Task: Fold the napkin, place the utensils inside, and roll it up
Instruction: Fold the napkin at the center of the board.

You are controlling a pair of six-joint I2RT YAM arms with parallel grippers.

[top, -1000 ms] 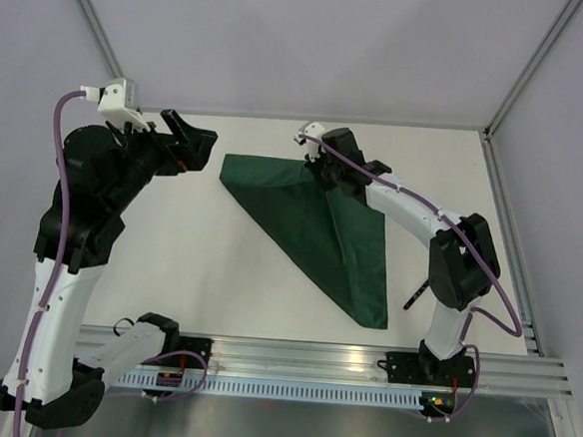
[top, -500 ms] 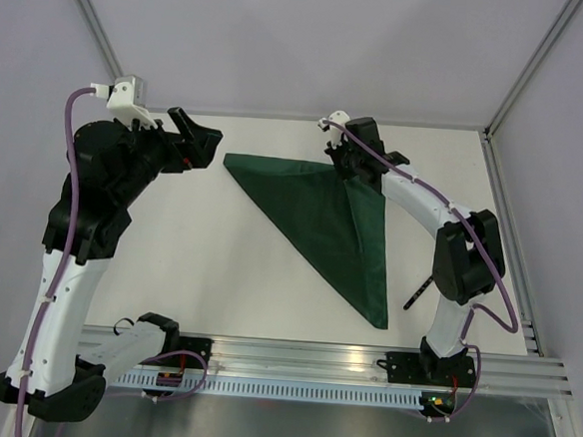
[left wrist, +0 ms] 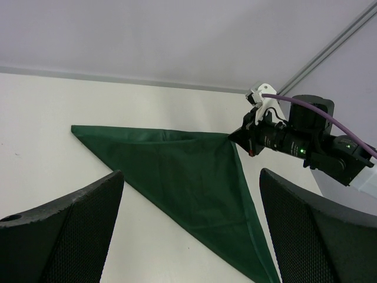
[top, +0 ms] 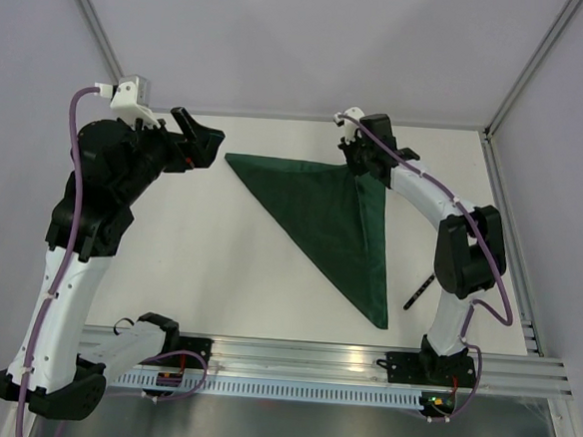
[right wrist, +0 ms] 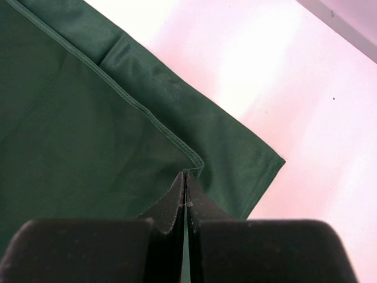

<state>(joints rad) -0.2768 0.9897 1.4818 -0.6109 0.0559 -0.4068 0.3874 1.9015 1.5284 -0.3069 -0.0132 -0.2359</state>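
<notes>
The dark green napkin point(top: 322, 211) lies folded in a triangle on the white table, with its long point toward the near right. My right gripper point(top: 363, 169) is shut on the upper layer's corner at the triangle's far right corner. The wrist view shows the hem point(right wrist: 197, 162) pinched at the fingertips point(right wrist: 177, 194), over the lower layer's corner point(right wrist: 259, 159). My left gripper point(top: 199, 137) hangs open above the table, left of the napkin's far left tip and apart from it. The fork's black handle point(top: 418, 291) lies right of the napkin, partly behind the right arm.
The table's back edge meets a white wall point(top: 313, 50) just beyond both grippers. A metal frame post point(top: 515, 244) runs down the right side. The mounting rail point(top: 312, 358) crosses the near edge. In the left wrist view the right arm's wrist point(left wrist: 294, 141) sits at the napkin's far corner.
My right gripper has carried the napkin's corner to the right and a little farther back, drawing the upper layer flat into a full triangle. The left arm has shifted slightly.
</notes>
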